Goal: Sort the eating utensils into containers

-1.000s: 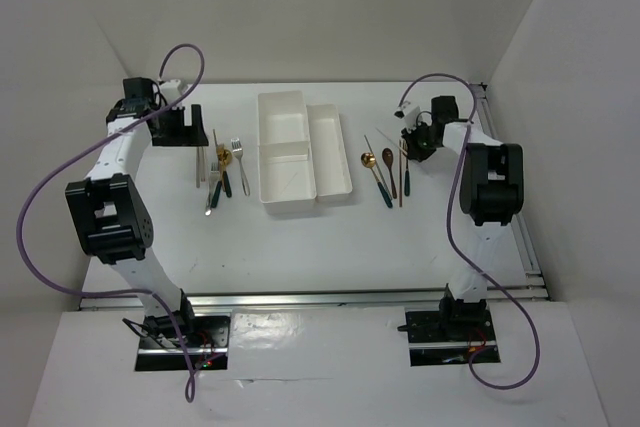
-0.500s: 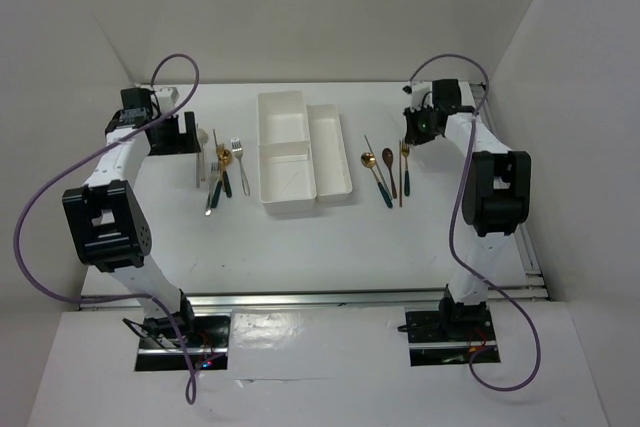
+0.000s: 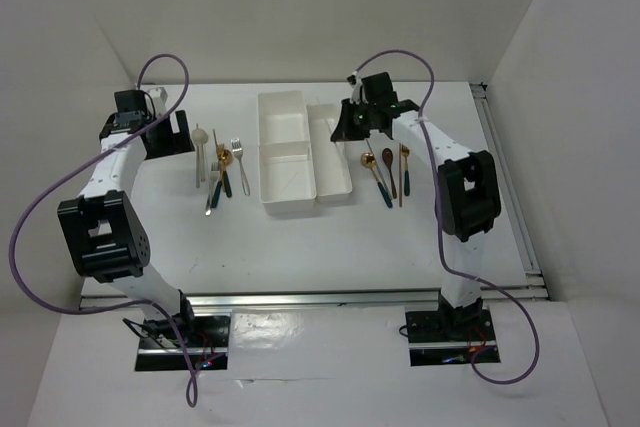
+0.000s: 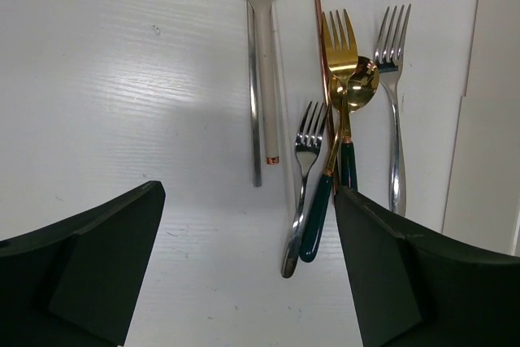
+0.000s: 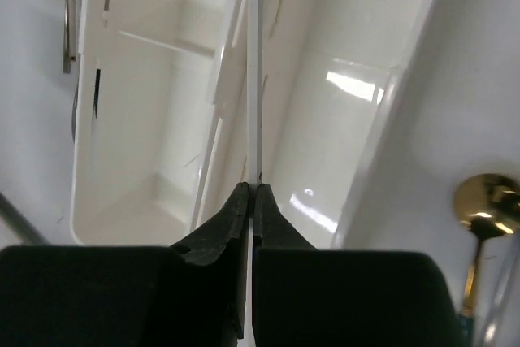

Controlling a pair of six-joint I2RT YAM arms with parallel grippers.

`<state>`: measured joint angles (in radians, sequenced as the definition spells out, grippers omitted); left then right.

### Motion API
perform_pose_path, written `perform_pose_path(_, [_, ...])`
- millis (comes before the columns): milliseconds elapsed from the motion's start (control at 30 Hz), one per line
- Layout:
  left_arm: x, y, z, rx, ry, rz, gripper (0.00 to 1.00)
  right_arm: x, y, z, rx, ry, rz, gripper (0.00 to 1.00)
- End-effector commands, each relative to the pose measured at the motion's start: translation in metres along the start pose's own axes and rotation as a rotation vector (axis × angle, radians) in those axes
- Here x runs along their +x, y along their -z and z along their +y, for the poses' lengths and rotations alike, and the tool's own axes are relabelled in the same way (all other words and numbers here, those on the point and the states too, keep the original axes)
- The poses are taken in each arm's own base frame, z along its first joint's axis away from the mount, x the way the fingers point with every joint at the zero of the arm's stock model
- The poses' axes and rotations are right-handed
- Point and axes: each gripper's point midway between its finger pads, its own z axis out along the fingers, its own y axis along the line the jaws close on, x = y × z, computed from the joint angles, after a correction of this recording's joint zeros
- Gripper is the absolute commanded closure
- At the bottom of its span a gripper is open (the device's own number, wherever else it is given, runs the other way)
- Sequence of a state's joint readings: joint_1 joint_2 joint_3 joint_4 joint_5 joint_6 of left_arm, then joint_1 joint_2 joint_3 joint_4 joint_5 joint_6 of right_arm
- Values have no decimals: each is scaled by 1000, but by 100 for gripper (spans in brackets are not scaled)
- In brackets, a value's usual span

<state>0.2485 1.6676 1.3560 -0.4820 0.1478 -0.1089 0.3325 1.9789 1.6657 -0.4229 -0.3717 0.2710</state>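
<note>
Gold-and-steel pile, left: unsorted on the white table at the tray's 9 o'clock lie a pale beige spoon, silver chopstick, copper-coloured chopstick, gold teal-handled fork, gold spoon, long silver fork and short silver fork.
Right pile: at the tray's 3 o'clock wait a gold teal-handled spoon, brown spoon and gold fork.
White plastic tray: every bin looks bare, so I judge the sorting barely begun.
My left gripper: spread wide, empty, above the left pile.
My right gripper: pinching a thin silvery chopstick over the tray, about its long narrow bin.
Views: only my right wrist shows that pinch; only the top view shows both piles.
</note>
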Motion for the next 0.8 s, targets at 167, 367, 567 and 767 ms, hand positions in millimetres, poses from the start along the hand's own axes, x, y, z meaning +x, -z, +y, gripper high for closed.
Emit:
perform_pose_path(167, [-20,33,9,-77,-33,-98,0,40,-36,-14,24,-281,141,100])
perform_pose_path(367, [-26,39,12,-97,-44,-118,0,57,-45,-15,-10,-295,181,51])
perform_pose_path(567, [-18,34,0,-19,-78,-112,0,-8,-7,-5,-95,-111,15,35])
perform_pose_path(767, [-8,24,-12,30,-93,-92,0,-57,71,-42,-5,135,-183,36])
